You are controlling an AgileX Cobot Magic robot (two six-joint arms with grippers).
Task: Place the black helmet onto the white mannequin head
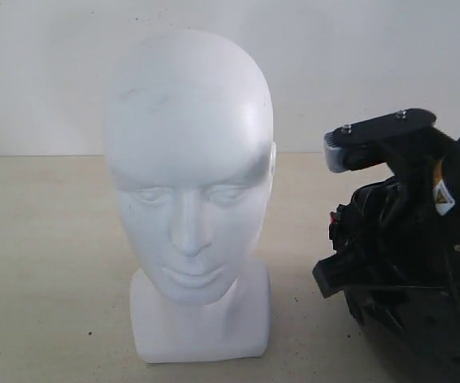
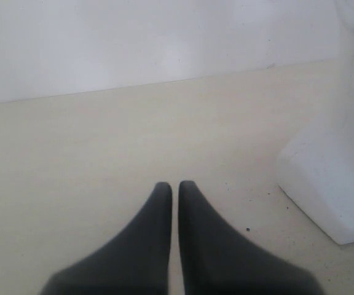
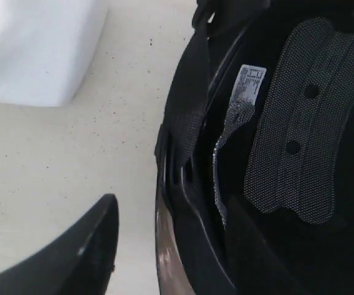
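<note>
The white mannequin head (image 1: 188, 159) stood upright on the pale bench (image 1: 38, 263), a little left of the middle of the exterior view. Its face was turned toward the camera, faint dark scuffs showed on its forehead, and a plain white wall (image 1: 46, 72) rose behind it. The black helmet (image 1: 410, 347) sat low at the lower right of that view, beside the head but apart from it, with bare bench between its shell and the head's squarish base. The right arm (image 1: 390, 215) reached over the helmet and hid much of it. In the right wrist view the helmet's inside was on show: grey mesh padding (image 3: 300, 123), a black strap (image 3: 186, 117) and a small white label (image 3: 249, 83). The right jaws were wide and straddled the helmet's rim. One finger (image 3: 85, 252) was outside, with bench showing between it and the rim, and the other was inside the shell, so they did not clamp it. The left jaws were nearly closed, with only a thin slit between the two dark fingers (image 2: 146, 246), and held nothing. They were out of the exterior view, well away from the head and not touching it.
</note>
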